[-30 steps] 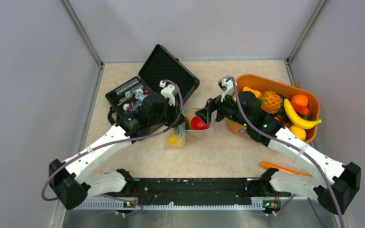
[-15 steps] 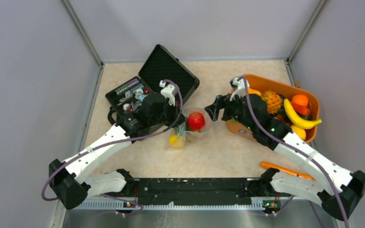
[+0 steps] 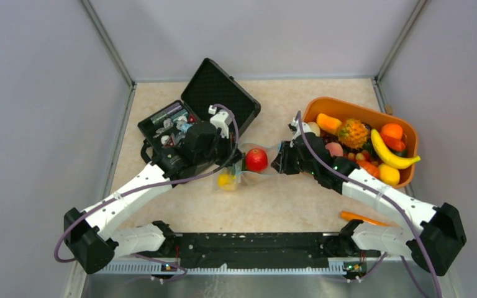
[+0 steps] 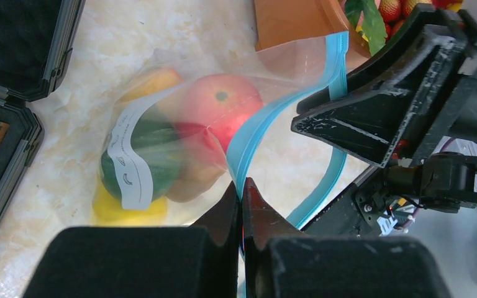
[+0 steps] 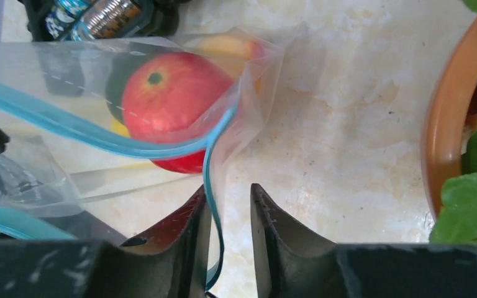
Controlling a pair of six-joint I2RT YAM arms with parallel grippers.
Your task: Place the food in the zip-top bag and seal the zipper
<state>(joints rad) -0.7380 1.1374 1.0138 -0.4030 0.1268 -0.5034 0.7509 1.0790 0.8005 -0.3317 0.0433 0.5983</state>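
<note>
While the zip-top bag (image 4: 130, 161) lies on the counter (image 3: 286, 198) between the black case (image 3: 220, 87) and the orange basket (image 3: 355, 110), with red, green and yellow food (image 5: 174, 93) inside it, the left end effector (image 4: 242, 189) is pressed fully together on the teal zipper (image 4: 273, 118) at one end of the bag's mouth. The right end effector (image 5: 228, 195) stands narrowly parted at the other end. The zipper strip runs down between its jaws against one of them, with bare counter showing in the gap, so nothing is pinched there.
</note>
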